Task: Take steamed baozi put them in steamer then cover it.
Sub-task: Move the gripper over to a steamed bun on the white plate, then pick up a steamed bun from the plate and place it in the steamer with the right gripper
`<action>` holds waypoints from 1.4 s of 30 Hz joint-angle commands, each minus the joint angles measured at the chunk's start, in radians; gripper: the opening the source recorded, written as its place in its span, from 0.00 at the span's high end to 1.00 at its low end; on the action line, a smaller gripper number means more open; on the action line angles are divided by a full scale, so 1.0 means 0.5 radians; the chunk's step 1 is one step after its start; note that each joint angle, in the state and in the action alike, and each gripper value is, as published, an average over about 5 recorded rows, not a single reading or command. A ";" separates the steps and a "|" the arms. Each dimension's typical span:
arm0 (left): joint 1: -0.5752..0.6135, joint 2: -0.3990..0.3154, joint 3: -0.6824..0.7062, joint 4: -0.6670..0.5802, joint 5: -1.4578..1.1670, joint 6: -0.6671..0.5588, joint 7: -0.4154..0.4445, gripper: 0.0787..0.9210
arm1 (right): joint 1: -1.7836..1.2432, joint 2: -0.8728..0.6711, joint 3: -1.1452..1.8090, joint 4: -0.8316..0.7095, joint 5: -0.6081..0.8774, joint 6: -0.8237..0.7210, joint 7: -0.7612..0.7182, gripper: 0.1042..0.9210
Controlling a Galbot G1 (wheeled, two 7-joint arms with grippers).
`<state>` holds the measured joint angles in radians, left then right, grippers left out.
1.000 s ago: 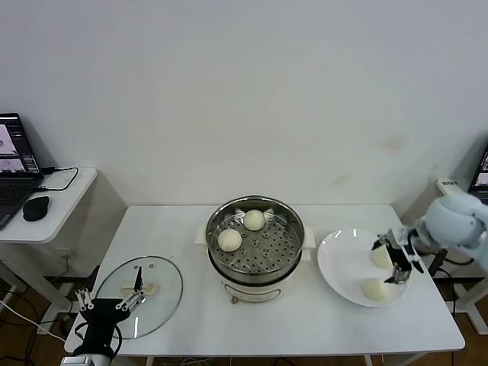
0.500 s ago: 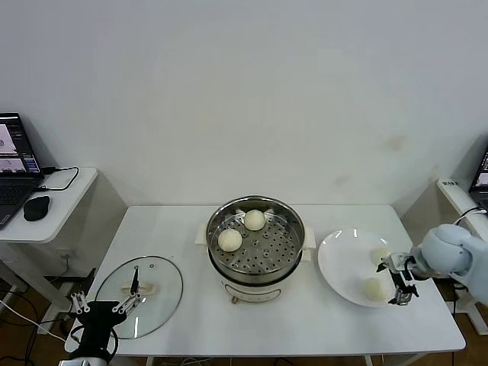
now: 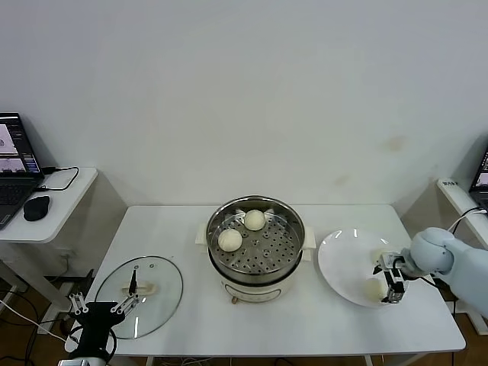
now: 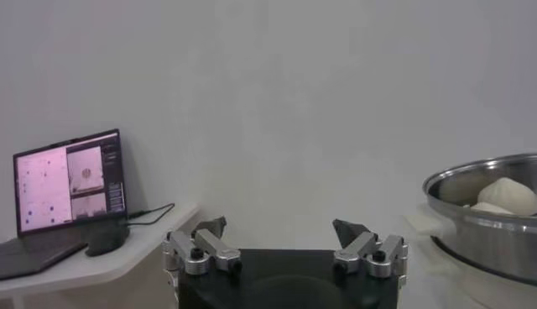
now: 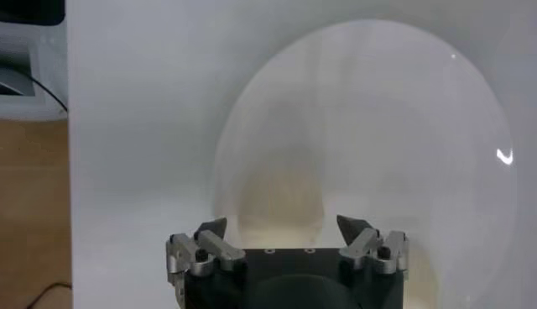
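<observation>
The steel steamer (image 3: 255,255) stands mid-table with two steamed baozi on its tray (image 3: 254,219) (image 3: 229,239). On the white plate (image 3: 343,263) to its right lie two more baozi, the farther one (image 3: 380,254) partly hidden by the arm. My right gripper (image 3: 383,284) is low over the plate, open, its fingers either side of the nearer baozi (image 3: 371,288). The right wrist view shows that baozi (image 5: 281,197) between the fingertips (image 5: 210,228) with a small gap on each side. The glass cover (image 3: 141,297) lies at the table's front left. My left gripper (image 3: 103,309) hangs open beside it.
A side table on the left carries a laptop (image 3: 11,164) and a mouse (image 3: 36,207). The left wrist view shows the laptop (image 4: 67,180) and the steamer's rim (image 4: 482,231). The plate sits close to the table's right edge.
My right gripper has come down from above the plate and settled around the nearer baozi, its fingers narrowing a little. The left arm has barely shifted.
</observation>
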<state>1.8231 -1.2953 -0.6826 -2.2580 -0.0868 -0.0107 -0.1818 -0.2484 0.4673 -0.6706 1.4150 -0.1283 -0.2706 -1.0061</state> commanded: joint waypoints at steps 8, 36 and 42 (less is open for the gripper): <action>0.000 -0.003 0.001 0.002 0.001 0.000 -0.002 0.12 | -0.055 0.092 0.068 -0.122 -0.024 -0.021 -0.026 0.39; -0.003 0.008 -0.002 -0.035 -0.007 -0.003 -0.002 0.12 | 1.752 0.341 -0.765 0.230 0.733 -0.011 -0.075 0.40; 0.004 -0.013 -0.025 -0.027 -0.001 -0.008 -0.005 0.12 | 1.787 0.642 -0.948 0.308 0.783 0.176 -0.019 0.39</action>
<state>1.8250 -1.3009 -0.6941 -2.2724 -0.0879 -0.0142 -0.1846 0.4719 0.6429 -1.0044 1.5299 0.1872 -0.2394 -1.0270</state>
